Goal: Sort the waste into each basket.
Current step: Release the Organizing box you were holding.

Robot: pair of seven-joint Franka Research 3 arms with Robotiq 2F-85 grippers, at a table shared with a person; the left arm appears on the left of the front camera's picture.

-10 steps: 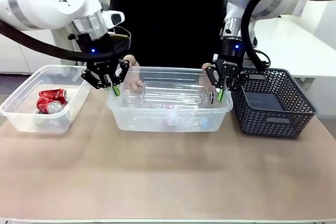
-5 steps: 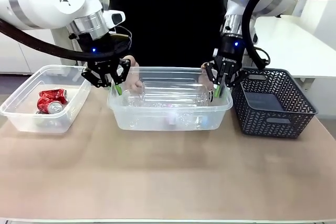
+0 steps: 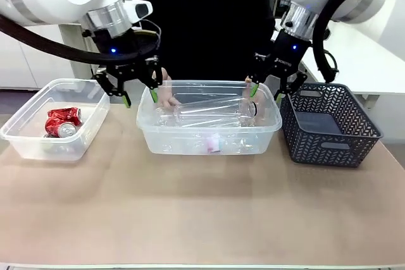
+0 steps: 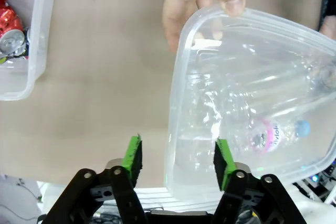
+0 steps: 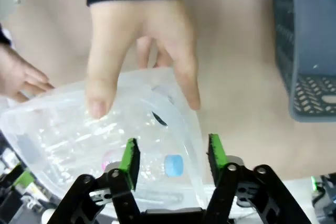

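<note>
The middle clear tub (image 3: 209, 132) holds several clear plastic bottles (image 3: 212, 112); one has a pink label (image 4: 268, 135) and a blue cap (image 5: 173, 165). A person's hands (image 3: 166, 93) grip the tub at both ends. My left gripper (image 3: 140, 97) hangs open just above the tub's left end, and the tub's rim (image 4: 176, 93) runs between its spread fingers (image 4: 134, 153). My right gripper (image 3: 265, 93) is open over the right end, with the rim (image 5: 195, 129) between its fingers (image 5: 215, 150) below the person's hand (image 5: 142, 51). Crushed red cans (image 3: 62, 121) lie in the left clear tub (image 3: 25, 137).
A dark grey slotted basket (image 3: 329, 124) stands at the right, close to the middle tub and my right arm. The person's dark torso fills the far side. Bare brown table (image 3: 202, 213) stretches across the front.
Both grippers have risen from the middle tub's ends and their fingers have spread wider. The tub has shifted slightly right in the person's hands.
</note>
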